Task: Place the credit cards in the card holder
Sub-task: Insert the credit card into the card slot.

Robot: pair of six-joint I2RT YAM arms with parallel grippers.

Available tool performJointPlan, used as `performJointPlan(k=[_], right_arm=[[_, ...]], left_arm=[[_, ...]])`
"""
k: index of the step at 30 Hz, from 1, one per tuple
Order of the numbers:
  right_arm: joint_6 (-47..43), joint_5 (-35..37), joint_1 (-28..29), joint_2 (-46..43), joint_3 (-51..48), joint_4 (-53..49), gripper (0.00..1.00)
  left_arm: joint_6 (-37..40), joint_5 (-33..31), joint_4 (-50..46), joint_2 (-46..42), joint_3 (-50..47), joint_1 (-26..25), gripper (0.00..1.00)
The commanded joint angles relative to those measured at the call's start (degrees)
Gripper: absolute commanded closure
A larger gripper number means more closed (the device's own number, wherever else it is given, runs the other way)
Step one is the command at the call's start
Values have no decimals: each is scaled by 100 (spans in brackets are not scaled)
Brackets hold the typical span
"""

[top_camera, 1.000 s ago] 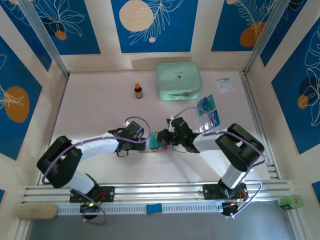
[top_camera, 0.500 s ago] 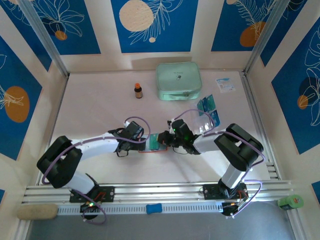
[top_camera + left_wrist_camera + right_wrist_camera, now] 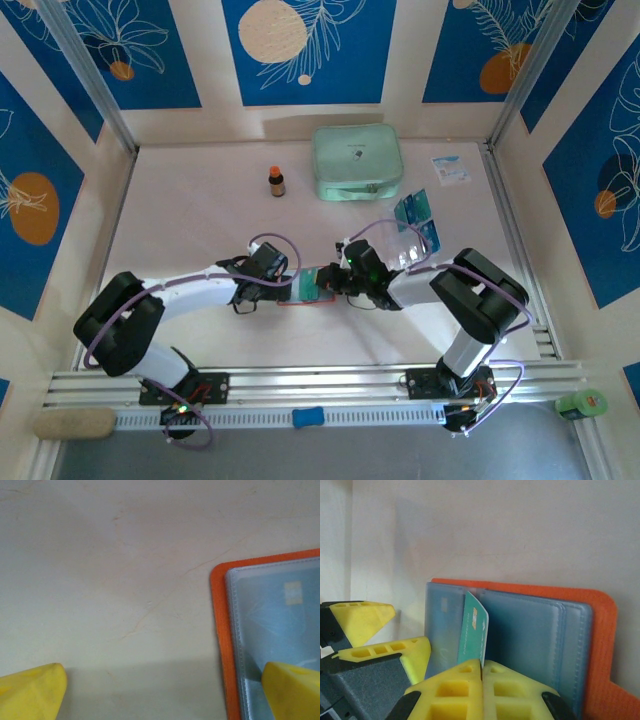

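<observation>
Credit card (image 3: pixel 473 632), clamped in the right tool (image 3: pixel 481 670), could be buckled against the card holder (image 3: pixel 600 630) ahead if skewed.

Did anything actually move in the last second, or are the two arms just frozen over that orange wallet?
Barely anything. The right arm shifted a touch at its elbow, while the right gripper kept its pinch on a credit card stood edge-on at the open card holder. The left gripper stayed open at the holder's edge. The spare cards, green case, bottle and paper slip did not move.
</observation>
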Motion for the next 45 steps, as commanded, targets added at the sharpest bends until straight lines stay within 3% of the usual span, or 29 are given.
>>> performJointPlan(k=[1, 40, 45], right_arm=[[-103, -54, 55, -73, -82, -379, 100], [-190, -518, 152, 623, 571, -917, 100], [-623, -592, 93, 316, 811, -1695, 79]], left_arm=[[-31, -94, -186, 2, -69, 49, 0], [-42, -77, -175, -11, -32, 45, 0], [-81, -43, -258, -150, 40, 45, 0]])
